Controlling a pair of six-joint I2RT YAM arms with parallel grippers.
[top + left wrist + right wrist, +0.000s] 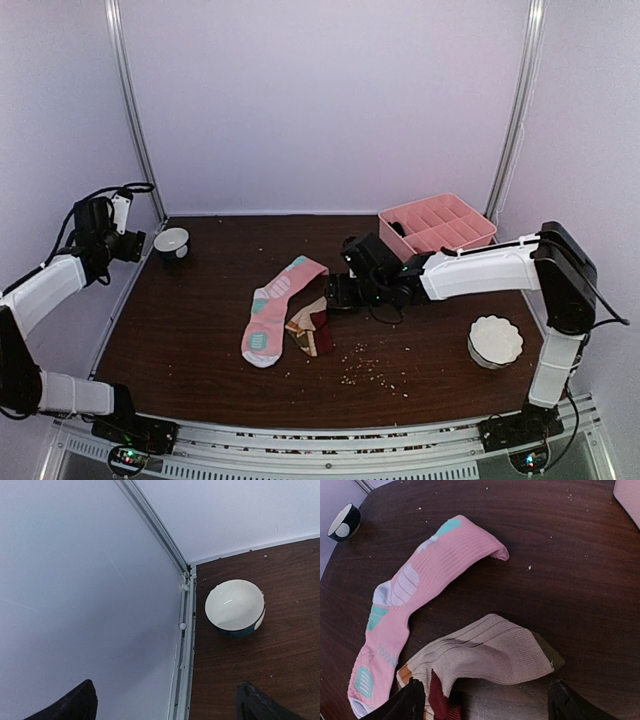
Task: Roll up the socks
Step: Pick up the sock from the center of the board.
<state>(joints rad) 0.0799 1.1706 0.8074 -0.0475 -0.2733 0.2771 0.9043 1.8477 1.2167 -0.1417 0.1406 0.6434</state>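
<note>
Pink fabric with mint patches is lying stretched out just left of centre in the overhead view. The pink sock is running diagonally across the dark bench, flat and unrolled. Just beside its lower end, perhaps touching it, the beige sock is sitting rumpled and partly folded, with its maroon part toward the bottom edge of the right wrist view.

The right tool is hovering low over the beige sock with its fingers spread wide, one on each side of the fabric, gripping nothing. The left tool is hanging wide and empty too, far off at the left of the overhead view, facing a small bowl in the bench's corner.

Neither sock is rolled, so I am judging this as the opening step: taking hold of the beige sock. The next move is likely calling for the fingers to sink and pinch one end cleanly without catching the pink sock.

Whether the fingertips are touching cloth is hard to say, as the frame's bottom edge is cutting them off. The maroon end is showing just right of the lower-left finger.
</note>
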